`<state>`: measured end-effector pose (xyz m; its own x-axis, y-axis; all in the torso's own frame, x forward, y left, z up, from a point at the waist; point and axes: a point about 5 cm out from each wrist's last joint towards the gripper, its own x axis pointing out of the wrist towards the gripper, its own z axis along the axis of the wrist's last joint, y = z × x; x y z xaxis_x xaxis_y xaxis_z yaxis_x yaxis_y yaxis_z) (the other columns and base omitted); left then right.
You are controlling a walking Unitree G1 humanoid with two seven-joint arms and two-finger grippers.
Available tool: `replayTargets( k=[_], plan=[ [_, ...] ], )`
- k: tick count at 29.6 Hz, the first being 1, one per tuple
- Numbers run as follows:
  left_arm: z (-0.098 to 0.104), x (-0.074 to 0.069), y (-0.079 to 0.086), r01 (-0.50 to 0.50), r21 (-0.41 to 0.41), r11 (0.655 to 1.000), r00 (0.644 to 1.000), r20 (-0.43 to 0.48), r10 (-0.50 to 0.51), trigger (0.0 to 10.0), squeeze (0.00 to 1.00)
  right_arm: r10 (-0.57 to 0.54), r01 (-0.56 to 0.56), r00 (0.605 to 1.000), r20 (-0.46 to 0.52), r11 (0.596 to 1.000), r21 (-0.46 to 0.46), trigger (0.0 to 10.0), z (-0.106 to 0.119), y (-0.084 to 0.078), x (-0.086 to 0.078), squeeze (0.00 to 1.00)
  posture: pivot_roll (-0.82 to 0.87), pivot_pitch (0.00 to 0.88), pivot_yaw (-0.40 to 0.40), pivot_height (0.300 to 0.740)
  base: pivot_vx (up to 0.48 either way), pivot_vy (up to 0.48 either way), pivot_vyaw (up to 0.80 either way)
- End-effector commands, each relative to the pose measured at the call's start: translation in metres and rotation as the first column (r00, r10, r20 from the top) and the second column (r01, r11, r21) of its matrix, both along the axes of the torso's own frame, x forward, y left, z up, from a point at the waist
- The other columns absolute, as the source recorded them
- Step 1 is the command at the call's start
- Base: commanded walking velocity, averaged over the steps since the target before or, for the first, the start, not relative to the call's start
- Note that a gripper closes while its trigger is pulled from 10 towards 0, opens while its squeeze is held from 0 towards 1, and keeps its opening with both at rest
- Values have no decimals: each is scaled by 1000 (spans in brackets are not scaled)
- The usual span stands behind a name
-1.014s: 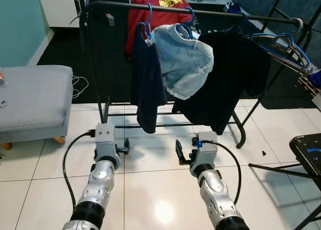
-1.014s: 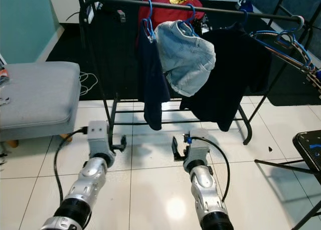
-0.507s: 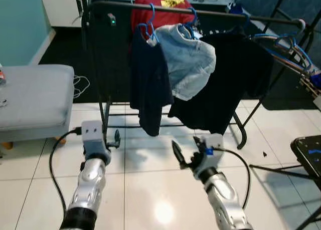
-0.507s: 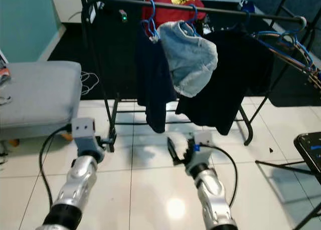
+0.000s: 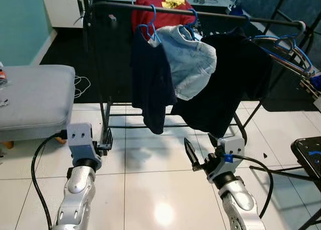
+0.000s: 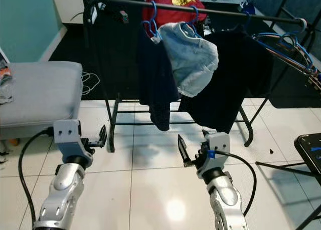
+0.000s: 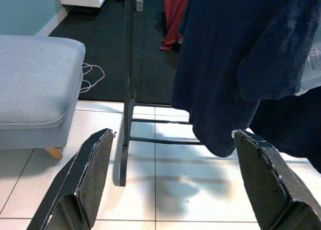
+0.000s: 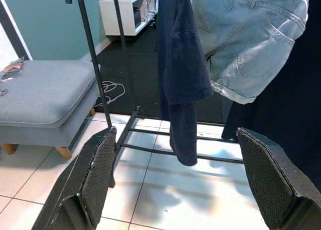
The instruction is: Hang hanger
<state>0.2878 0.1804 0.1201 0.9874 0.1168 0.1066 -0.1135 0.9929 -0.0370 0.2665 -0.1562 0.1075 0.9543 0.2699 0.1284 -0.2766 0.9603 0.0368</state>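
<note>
Both grippers, left [image 7: 170, 185] and right [image 8: 173, 182], hover empty with fingers apart, before the rack [image 5: 200, 13] of hangers [image 5: 148, 24].

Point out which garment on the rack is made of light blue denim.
The denim piece hangs in the middle, between the dark navy garment and the black garment; the red shirt hangs behind.

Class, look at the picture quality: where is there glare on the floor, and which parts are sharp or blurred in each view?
Both eye views: a bright glare spot on the white floor tiles between the arms, and soft shadows under the clothes rack; clothes sharp. Left wrist view: the near black fingers look soft, the navy shirt crisp. Right wrist view: the denim shorts are sharp, with faint shadows on the tiles.
</note>
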Motion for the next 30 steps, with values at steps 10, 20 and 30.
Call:
replayTargets(
  k=[10, 20, 30],
  plan=[
    [-10, 6, -8, 35, 34, 999, 995, -89, -32, 10000, 0, -47, 47, 997, -66, 999, -7, 10000, -6, -4, 5, 0, 7, 140, -68, 740, 0, 0, 0],
    [-36, 33, -33, 133, 73, 988, 956, -272, -109, 10000, 0, -200, 162, 949, -244, 972, -168, 10000, -35, 1, 41, 0, 2, 130, -65, 740, 0, 0, 0],
    [-46, 38, -37, 130, 75, 989, 944, -313, -101, 10000, 0, -217, 161, 945, -245, 960, -230, 10000, -39, 11, 48, 0, 3, 144, -61, 740, 0, 0, 0]
  ],
)
